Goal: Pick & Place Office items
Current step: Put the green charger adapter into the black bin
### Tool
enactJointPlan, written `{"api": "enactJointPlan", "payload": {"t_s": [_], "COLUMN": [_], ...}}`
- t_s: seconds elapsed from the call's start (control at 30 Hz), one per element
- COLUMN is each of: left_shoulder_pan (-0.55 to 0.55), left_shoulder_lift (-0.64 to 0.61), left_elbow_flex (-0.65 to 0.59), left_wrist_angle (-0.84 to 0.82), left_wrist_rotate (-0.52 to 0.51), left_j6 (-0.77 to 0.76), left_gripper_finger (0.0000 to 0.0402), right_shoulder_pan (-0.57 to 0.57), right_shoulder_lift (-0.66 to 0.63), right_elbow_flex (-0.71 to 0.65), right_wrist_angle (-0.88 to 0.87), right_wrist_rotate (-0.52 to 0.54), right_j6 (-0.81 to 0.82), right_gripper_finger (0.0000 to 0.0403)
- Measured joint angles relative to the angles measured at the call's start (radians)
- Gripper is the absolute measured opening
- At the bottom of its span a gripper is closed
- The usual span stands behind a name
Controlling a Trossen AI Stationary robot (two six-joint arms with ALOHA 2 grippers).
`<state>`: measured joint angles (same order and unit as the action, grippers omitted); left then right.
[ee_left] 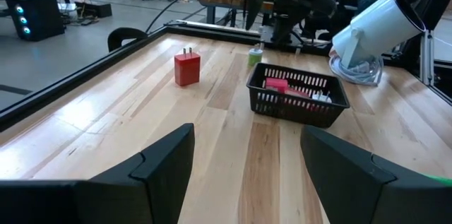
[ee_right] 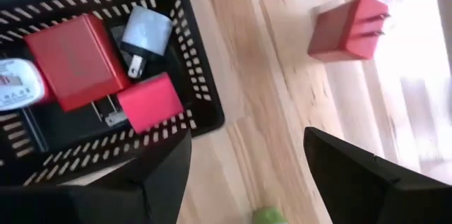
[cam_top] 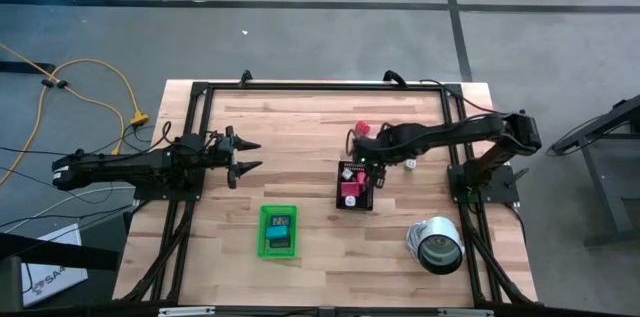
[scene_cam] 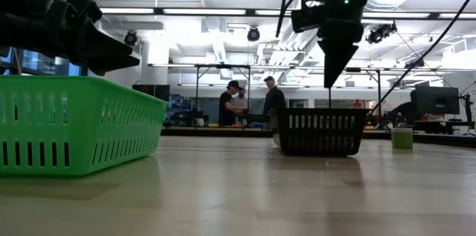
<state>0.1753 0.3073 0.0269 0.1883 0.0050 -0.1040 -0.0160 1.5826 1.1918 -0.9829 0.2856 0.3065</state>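
A black slotted tray point(cam_top: 357, 189) holds a red block point(ee_right: 74, 58), a smaller pink-red block point(ee_right: 150, 102), a light blue plug point(ee_right: 147, 34) and a white piece point(ee_right: 15, 83). A red plug block point(ee_right: 347, 26) stands on the table beyond the tray and also shows in the high view point(cam_top: 362, 127). My right gripper point(ee_right: 247, 174) is open and empty, pointing down just above the tray's far edge point(cam_top: 358, 157). My left gripper point(cam_top: 248, 156) is open and empty, level over the table's left part. A green tray point(cam_top: 279, 230) holds a teal piece point(cam_top: 280, 228).
A silver can point(cam_top: 436, 245) lies on its side at the near right. A small green piece point(ee_left: 255, 56) with a white top stands on the table near the black tray. A black frame point(cam_top: 320, 87) rims the table. People stand in the room behind.
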Motion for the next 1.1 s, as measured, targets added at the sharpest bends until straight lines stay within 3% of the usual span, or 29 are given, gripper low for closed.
{"api": "enactJointPlan", "payload": {"t_s": [0.57, 1.1], "left_shoulder_pan": [0.0, 0.0], "left_shoulder_lift": [0.0, 0.0], "left_elbow_flex": [0.0, 0.0], "left_wrist_angle": [0.0, 0.0], "left_wrist_rotate": [0.0, 0.0], "left_j6": [0.0, 0.0], "left_gripper_finger": [0.0252, 0.0252], "right_shoulder_pan": [-0.101, -0.105], "right_shoulder_lift": [-0.286, -0.301], "right_elbow_flex": [-0.383, -0.473], "right_wrist_angle": [0.144, 0.119], "right_wrist_rotate": [-0.081, -0.078], "right_j6": [0.001, 0.038], "right_gripper_finger": [0.0261, 0.0261]}}
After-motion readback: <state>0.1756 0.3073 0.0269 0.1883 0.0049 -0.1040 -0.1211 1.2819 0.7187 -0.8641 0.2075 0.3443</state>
